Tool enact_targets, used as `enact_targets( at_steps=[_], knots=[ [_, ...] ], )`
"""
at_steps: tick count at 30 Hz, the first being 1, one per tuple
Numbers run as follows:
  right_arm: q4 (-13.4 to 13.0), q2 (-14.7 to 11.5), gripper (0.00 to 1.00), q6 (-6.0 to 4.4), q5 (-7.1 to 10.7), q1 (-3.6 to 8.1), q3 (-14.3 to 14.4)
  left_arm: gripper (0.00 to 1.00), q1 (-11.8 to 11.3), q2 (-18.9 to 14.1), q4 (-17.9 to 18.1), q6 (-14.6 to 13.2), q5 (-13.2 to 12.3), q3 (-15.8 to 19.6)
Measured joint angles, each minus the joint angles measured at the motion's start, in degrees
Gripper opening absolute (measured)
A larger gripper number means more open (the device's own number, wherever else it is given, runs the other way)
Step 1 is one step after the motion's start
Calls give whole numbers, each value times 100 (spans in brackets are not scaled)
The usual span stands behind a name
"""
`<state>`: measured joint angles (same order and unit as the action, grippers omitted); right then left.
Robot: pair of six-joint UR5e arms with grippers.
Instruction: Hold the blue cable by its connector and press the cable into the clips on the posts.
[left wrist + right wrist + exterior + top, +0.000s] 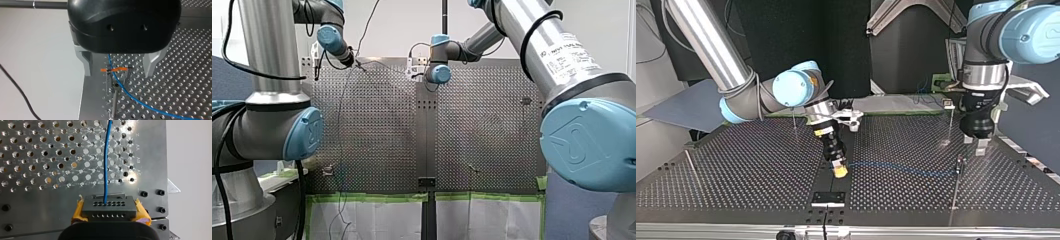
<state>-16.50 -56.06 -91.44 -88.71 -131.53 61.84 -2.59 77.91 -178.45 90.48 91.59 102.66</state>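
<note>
Your right gripper is clamped on the connector, the cable stretched to the post under your left gripper, whose fingers stand apart, so next press the cable squarely down into that clip.

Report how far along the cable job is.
Done: my right gripper holds the connector between its yellow pads. In hand: the blue cable crosses the clip, with my left gripper open astride it; I cannot tell whether it is seated. Left: the far post in the top view carries no cable.
</note>
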Motion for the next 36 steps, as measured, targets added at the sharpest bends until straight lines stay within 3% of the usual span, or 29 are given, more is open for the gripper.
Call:
enact_targets(
  at_steps=[7,16,26,36],
  knots=[
    [-3,1,0,-1,2,-2,0,100,50,63,-28,-67,-164,-1],
    [-3,9,0,-2,2,-6,0,100,59,64,-37,-50,-178,-1],
    [7,17,0,-5,4,-10,1,100,84,68,-55,-44,-93,3],
    [14,19,0,-3,11,-15,0,100,139,68,-82,-77,175,3]
  ],
)
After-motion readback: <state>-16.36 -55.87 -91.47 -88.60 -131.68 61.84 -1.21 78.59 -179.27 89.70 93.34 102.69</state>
